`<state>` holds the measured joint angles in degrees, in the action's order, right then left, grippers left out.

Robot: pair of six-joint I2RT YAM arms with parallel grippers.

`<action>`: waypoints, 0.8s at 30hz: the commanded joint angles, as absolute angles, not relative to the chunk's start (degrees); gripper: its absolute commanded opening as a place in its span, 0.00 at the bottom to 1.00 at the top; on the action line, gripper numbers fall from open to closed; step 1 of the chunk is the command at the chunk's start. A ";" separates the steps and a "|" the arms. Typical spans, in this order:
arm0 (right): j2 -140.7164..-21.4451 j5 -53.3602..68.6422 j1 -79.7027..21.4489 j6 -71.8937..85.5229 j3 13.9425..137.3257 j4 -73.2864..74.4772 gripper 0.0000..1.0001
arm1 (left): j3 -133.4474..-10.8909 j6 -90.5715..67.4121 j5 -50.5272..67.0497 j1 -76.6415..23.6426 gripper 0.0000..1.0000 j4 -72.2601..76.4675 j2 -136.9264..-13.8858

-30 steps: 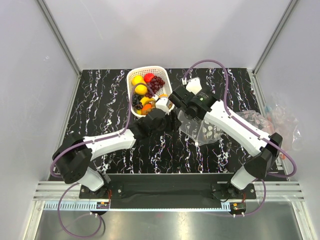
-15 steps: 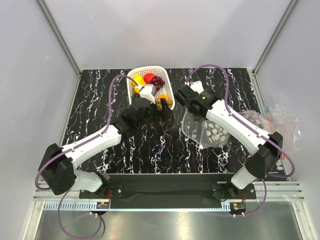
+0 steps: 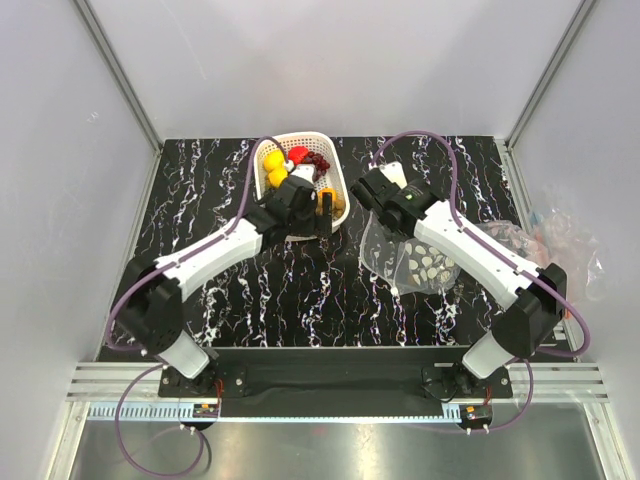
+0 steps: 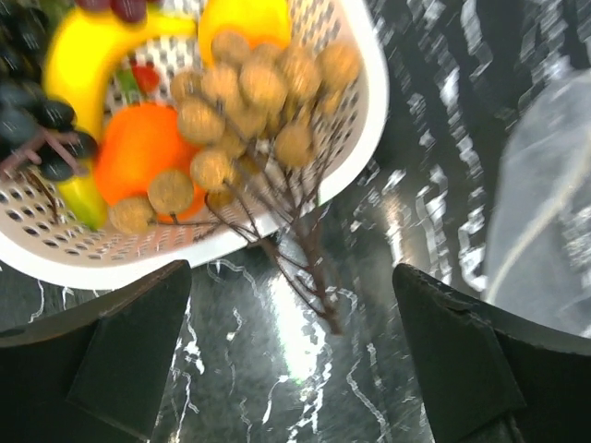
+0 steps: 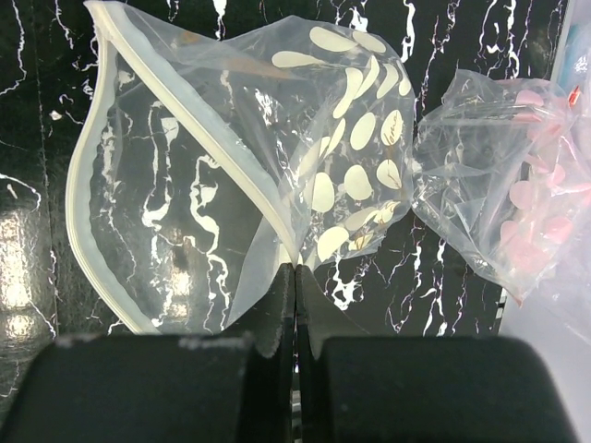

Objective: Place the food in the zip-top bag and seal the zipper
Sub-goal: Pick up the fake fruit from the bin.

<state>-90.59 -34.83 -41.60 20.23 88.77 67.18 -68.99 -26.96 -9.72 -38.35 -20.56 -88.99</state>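
Note:
The white lattice basket point(image 3: 337, 209) at the back centre holds the food: yellow lemons point(image 3: 273, 161), a red strawberry point(image 3: 297, 154), dark purple grapes point(image 3: 316, 160). In the left wrist view the basket point(image 4: 365, 101) holds tan grapes point(image 4: 245, 88) with a stem hanging over the rim, an orange point(image 4: 138, 148) and a yellow banana point(image 4: 74, 65). My left gripper point(image 3: 322, 210) point(image 4: 291, 341) is open and empty, just in front of the basket's rim. My right gripper point(image 3: 368, 200) point(image 5: 295, 277) is shut on the edge of the clear zip-top bag point(image 3: 415, 262) point(image 5: 231, 175), whose mouth gapes open.
A second clear bag with pink spots point(image 5: 517, 185) lies to the right of the held bag, near the table's right edge point(image 3: 510, 175). Grey walls enclose the black marbled table point(image 3: 200, 200).
My left arm has swung from beside the bag back toward the basket, its gripper now at the basket's front rim. My right gripper has barely moved, still holding the bag.

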 commanded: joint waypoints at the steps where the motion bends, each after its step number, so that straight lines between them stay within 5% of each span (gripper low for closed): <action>1: -87.72 -34.10 -40.78 19.07 88.16 64.87 0.00 | -72.51 -25.84 -6.77 -38.23 0.92 -22.67 -92.98; 4: -86.66 -34.01 -40.43 18.99 87.63 64.69 0.00 | -73.21 -26.80 -4.31 -38.06 0.82 -21.90 -95.71; 7: -85.61 -33.93 -40.34 18.98 87.19 64.34 0.00 | -70.67 -27.86 -3.34 -37.88 0.61 -19.17 -95.98; 8: -85.34 -33.93 -40.34 18.98 87.01 64.25 0.00 | -70.32 -28.04 -3.17 -37.71 0.43 -18.46 -95.63; 12: -84.47 -33.84 -40.25 18.90 86.57 64.16 0.00 | -69.35 -27.43 -4.04 -37.18 0.03 -16.53 -91.95; 24: -84.37 -33.40 -39.29 17.67 85.61 61.97 0.00 | -72.51 -23.20 -1.41 -35.86 0.00 -18.98 -83.50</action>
